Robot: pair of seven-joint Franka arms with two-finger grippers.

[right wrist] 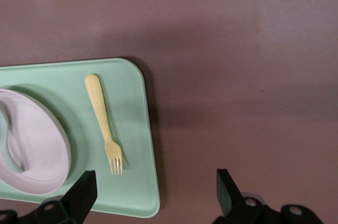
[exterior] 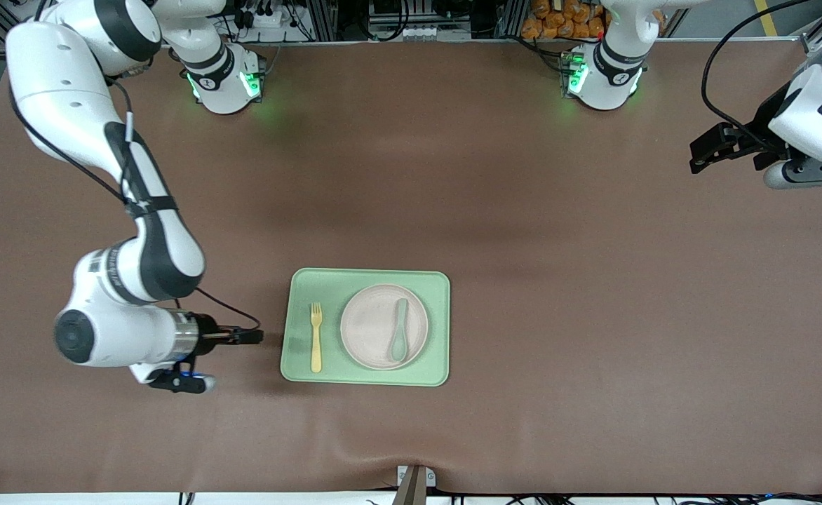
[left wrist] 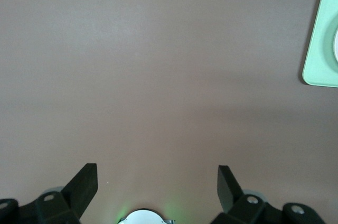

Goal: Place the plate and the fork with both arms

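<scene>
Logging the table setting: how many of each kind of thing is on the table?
tray: 1
plate: 1
fork: 1
spoon: 1
Total: 4

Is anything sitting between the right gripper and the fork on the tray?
Nothing visible. The right gripper, fingers open, sits beside the tray; only bare tray separates it from the fork.

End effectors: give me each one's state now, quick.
Left end effector: open, empty, over bare table at the left arm's end.
Right end effector: open, empty, beside the tray, at its fork side.
</scene>
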